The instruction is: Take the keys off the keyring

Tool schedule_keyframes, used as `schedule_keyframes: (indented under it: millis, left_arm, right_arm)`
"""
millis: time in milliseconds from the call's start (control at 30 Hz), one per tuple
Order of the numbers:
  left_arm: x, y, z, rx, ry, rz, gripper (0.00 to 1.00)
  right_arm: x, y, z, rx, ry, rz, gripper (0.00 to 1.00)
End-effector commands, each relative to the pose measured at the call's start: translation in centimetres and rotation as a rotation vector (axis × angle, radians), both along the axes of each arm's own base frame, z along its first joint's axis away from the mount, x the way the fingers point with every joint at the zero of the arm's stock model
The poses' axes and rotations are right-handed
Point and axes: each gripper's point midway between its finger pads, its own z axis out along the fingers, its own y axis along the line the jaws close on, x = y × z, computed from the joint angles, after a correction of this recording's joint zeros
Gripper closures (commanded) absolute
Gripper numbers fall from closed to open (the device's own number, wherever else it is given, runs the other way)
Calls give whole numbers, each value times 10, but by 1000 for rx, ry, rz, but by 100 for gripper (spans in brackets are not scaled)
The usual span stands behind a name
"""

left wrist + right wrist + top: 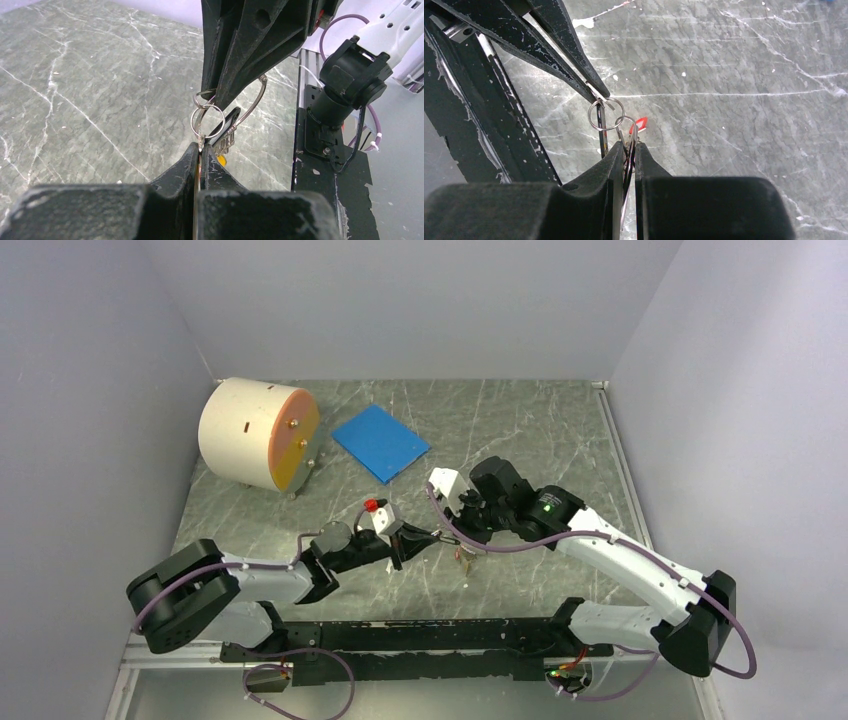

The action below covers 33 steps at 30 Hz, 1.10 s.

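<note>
Clenched, the left gripper (201, 152) pinches a small silver split ring (589, 116) between its black fingertips; its own wrist view shows no gap between the fingers. The right gripper (629, 152) reaches in from the opposite side and is also closed. It grasps the thin silver wire keyring (257, 100), whose wire runs down between its two fingers in the right wrist view. The tips of the two grippers almost meet, one pointing at the other, above the middle of the grey marbled tabletop (520, 430), forward of the arm bases.

The keyring curves out from the right gripper's tip as a wide arc. A second, smaller silver ring (198, 101) sits right at that tip and overlaps the split ring. A key with a black plastic head (229, 122) hangs tilted just beside the split ring, its silver teeth pointing down. A key with a red-orange plastic head (640, 123) shows only as a small bright corner close to the fingertips. Both keys dangle from the cluster of rings between the two grippers. They hang clear of the tabletop.

Well apart, toward the far side, a blue square pad (380, 442) lies flat. To its left, a white cylinder with an orange end face (255, 435) rests on its side.
</note>
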Motion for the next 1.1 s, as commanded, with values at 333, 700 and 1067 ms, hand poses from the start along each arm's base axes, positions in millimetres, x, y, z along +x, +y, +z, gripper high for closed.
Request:
schedule_keyframes:
  millis: [333, 700, 1067]
  left_arm:
    - [-20, -9, -14, 98, -43, -61, 98]
    - [-39, -26, -11, 132, -90, -119, 98]
    - [-34, -17, -14, 97, -47, -54, 98]
  right_arm:
    - [28, -5, 22, 77, -67, -168, 100]
    - [38, -10, 23, 79, -92, -242, 100]
    - [48, -23, 28, 91, -134, -349, 100]
